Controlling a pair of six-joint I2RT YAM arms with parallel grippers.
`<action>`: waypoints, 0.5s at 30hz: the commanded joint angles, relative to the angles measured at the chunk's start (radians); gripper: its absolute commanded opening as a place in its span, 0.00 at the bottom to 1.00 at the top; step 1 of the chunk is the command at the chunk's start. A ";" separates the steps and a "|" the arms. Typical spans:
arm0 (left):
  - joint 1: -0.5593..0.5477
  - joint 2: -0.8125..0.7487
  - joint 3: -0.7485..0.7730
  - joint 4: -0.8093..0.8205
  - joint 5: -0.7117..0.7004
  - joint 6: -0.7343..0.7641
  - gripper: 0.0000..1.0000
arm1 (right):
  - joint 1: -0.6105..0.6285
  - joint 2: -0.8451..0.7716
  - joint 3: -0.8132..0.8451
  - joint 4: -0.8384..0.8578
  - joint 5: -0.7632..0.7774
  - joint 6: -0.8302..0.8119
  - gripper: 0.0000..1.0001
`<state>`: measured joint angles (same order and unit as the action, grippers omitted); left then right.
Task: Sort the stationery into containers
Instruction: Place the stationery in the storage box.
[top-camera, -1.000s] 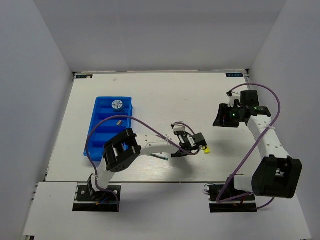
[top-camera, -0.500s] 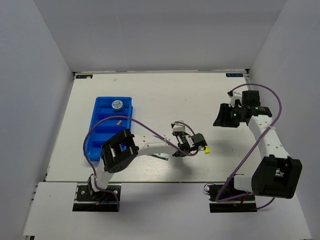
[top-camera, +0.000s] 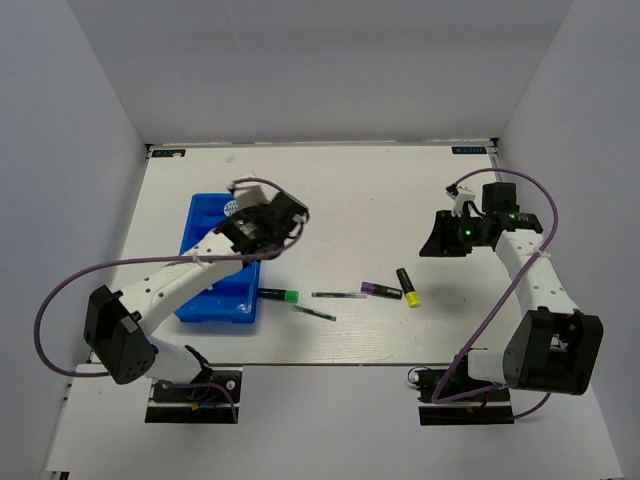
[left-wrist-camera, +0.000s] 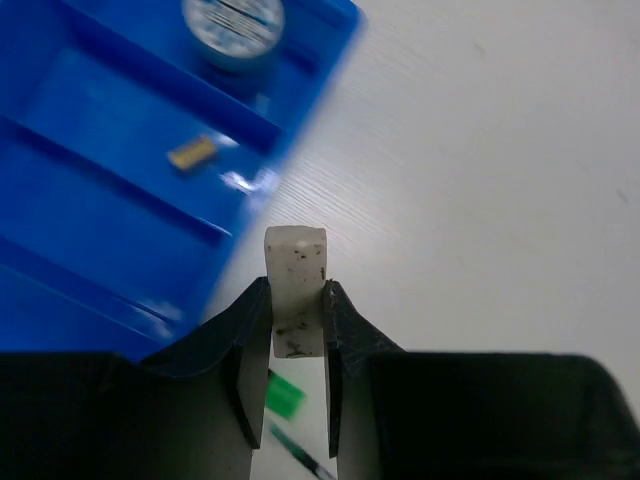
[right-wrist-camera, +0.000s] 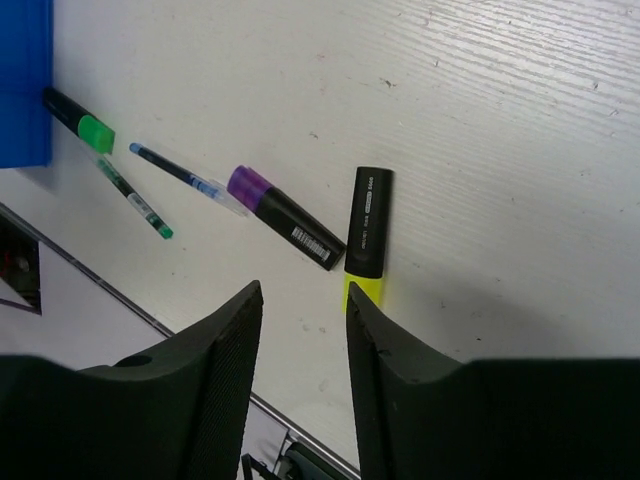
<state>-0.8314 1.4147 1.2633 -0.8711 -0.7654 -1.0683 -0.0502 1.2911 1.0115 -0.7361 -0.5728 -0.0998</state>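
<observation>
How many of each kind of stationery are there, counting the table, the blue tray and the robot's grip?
Markers: 3 (green marker, purple marker, yellow marker)
Thin pens: 2 (blue pen, green pen)
Eraser block: 1, in the left gripper
Patterned roll: 1, in the blue tray
Small tan piece: 1, in the tray
Total: 8

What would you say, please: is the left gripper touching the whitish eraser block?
Touching. The left wrist view shows the eraser block clamped between both fingers of the left gripper, with no gap on either side.
</observation>
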 joint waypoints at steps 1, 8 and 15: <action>0.132 -0.025 -0.051 -0.042 -0.130 0.024 0.00 | 0.004 0.013 0.004 -0.022 -0.052 -0.023 0.43; 0.378 0.076 -0.019 -0.086 -0.106 -0.139 0.00 | 0.003 0.020 0.004 -0.020 -0.045 -0.020 0.44; 0.455 0.219 0.034 -0.043 -0.054 -0.116 0.02 | 0.004 0.030 0.006 -0.020 -0.044 -0.026 0.52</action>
<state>-0.3996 1.6115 1.2449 -0.9295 -0.8253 -1.1599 -0.0502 1.3159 1.0115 -0.7536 -0.5995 -0.1131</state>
